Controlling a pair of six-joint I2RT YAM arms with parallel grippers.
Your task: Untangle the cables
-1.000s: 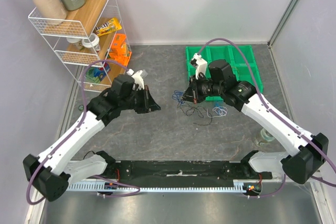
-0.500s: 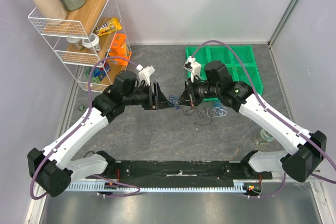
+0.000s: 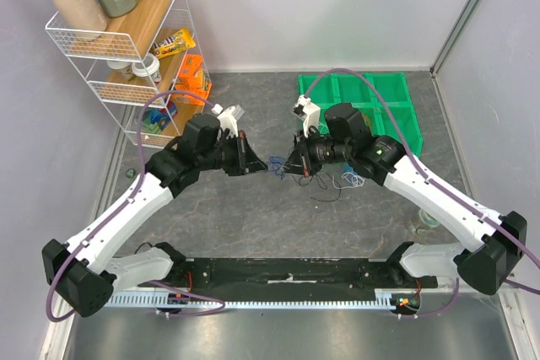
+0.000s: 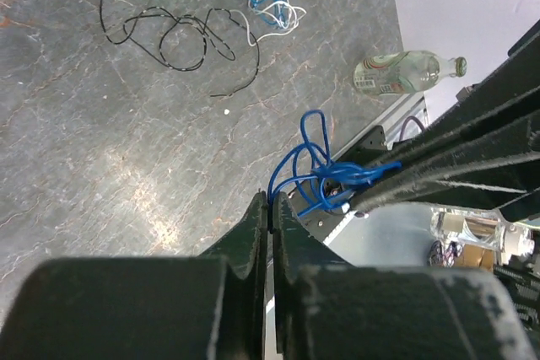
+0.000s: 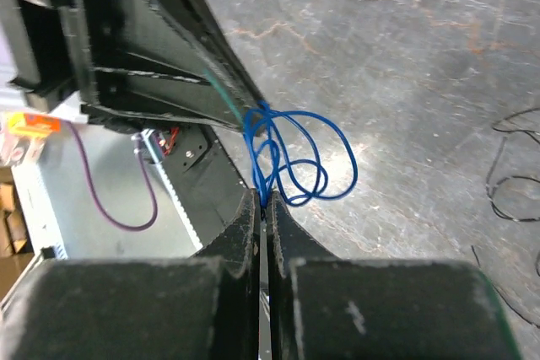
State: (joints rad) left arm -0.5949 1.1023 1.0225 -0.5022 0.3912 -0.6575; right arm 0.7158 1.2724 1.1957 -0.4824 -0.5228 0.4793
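A thin blue cable [image 3: 276,163] hangs in a small loopy bunch between my two grippers above the grey table; it also shows in the left wrist view [image 4: 314,176] and the right wrist view [image 5: 291,158]. My left gripper [image 3: 259,162] is shut on one end of it, seen at its tips [image 4: 271,201]. My right gripper [image 3: 288,164] is shut on the other end [image 5: 262,200]. A black cable [image 3: 321,183] lies loose on the table, also in the left wrist view [image 4: 177,35]. A white and blue bunch [image 3: 353,178] lies by the green tray, also in the left wrist view [image 4: 272,8].
A green compartment tray [image 3: 371,103] sits at the back right. A wire shelf rack [image 3: 126,48] with bottles and packets stands at the back left. A clear bottle [image 4: 405,72] lies near the table's right front.
My left gripper moved slightly right towards the right gripper and closed on the blue cable. The right gripper shifted slightly left with the cable lifted off the table.
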